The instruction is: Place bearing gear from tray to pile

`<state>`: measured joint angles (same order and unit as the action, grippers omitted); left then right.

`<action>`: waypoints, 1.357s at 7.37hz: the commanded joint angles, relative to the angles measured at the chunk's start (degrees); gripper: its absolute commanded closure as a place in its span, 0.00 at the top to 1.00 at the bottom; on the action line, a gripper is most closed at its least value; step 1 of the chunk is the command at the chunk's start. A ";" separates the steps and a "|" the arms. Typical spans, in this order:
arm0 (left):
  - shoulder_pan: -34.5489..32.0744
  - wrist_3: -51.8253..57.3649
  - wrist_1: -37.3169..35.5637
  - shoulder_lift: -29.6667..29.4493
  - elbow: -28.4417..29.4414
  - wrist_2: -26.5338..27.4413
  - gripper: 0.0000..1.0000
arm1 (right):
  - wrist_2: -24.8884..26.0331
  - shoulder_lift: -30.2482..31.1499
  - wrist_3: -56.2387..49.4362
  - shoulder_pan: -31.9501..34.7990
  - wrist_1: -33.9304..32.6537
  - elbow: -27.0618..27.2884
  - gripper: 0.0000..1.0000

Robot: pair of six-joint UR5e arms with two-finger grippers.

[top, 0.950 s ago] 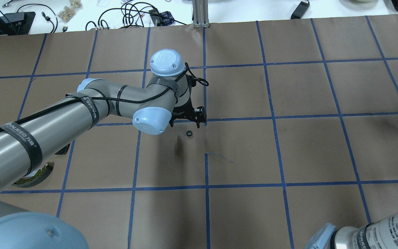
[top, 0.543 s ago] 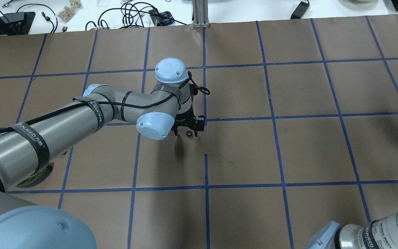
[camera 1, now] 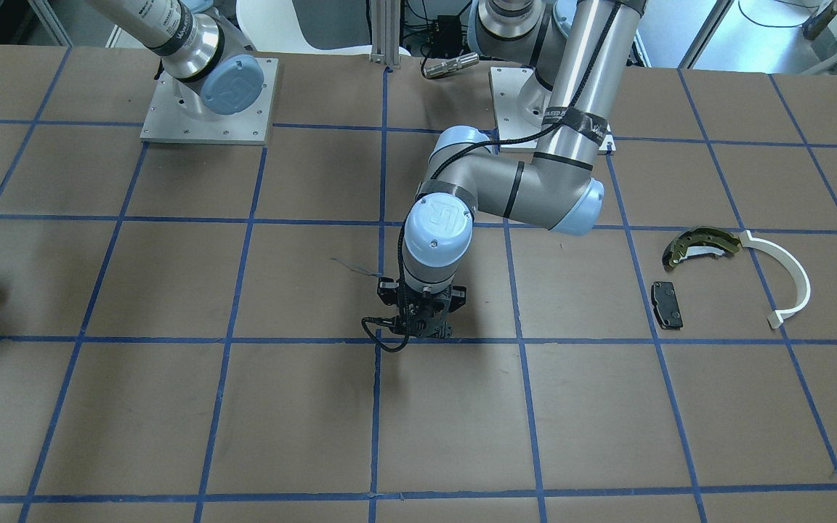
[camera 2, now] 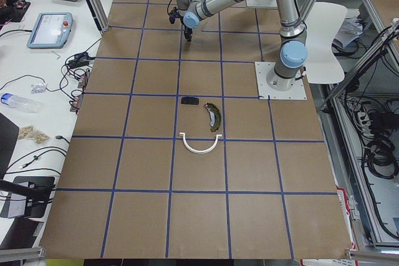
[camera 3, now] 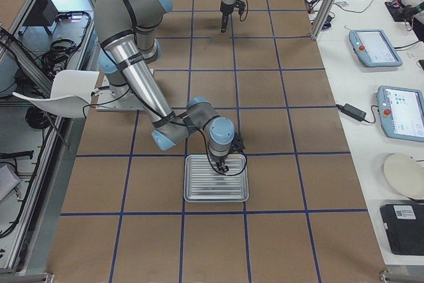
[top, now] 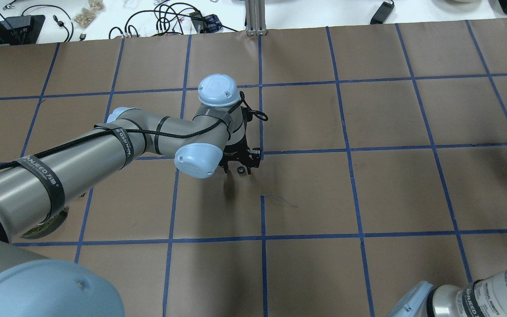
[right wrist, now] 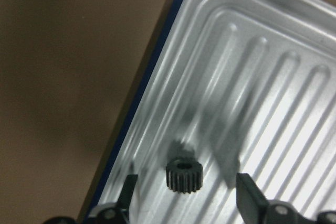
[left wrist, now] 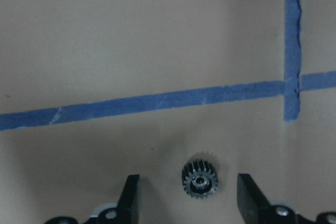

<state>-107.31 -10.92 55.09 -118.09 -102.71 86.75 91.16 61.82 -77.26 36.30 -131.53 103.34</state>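
left gripper (left wrist: 187, 203): I am holding it low over the counter (top: 394, 189) near the middle, pointing straight down, its two fingers (left wrist: 129, 195) standing wide apart and gripping nothing.
counter gear (left wrist: 200, 179): a small black toothed bearing gear is lying flat on the brown paper between those fingers. It is touching neither, and is sitting nearer the finger on the wrist view's right.
blue tape (left wrist: 157, 100): a strip is running across the paper just beyond the counter gear, meeting a crossing strip off to one side.
right gripper (right wrist: 186, 203): I am holding it down over the tray (right wrist: 173, 56), its fingers (right wrist: 245, 192) spread wide and closing on nothing.
tray gear (right wrist: 184, 176): a second black bearing gear is lying flat on the tray's ribbed floor, close to the rim about midway along a long side, between my right fingers with a gap on each side.
tray position: the tray is resting flat on the counter toward my right end, well apart from the left gripper.
pile (camera 2: 214, 115): the olive-gold brake shoe (camera 1: 698, 245), the white plastic arc (camera 1: 789, 280) and the black pad (camera 1: 667, 303) are lying loosely together on the counter at my left side. One end of the arc is sitting right by the shoe's end — I cannot tell whether they are touching — and the pad is lying near them.
gears and pile: both gears are lying well apart from the pile, with the counter gear sitting between the tray and the pile.
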 commanded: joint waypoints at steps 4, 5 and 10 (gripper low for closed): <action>1.57 0.88 3.24 2.93 1.98 0.53 0.00 | -1.69 -0.29 4.57 0.17 -0.13 -0.33 0.44; 4.89 3.68 9.97 4.52 5.65 0.70 0.00 | -1.69 -0.29 5.27 0.26 -0.05 -0.25 0.44; 31.76 27.85 31.83 8.05 16.67 8.70 0.00 | -0.73 0.58 7.21 0.87 -0.04 -0.24 0.02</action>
<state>-82.12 12.86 86.13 -110.14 -86.22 94.58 90.00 61.91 -70.28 36.81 -131.59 103.17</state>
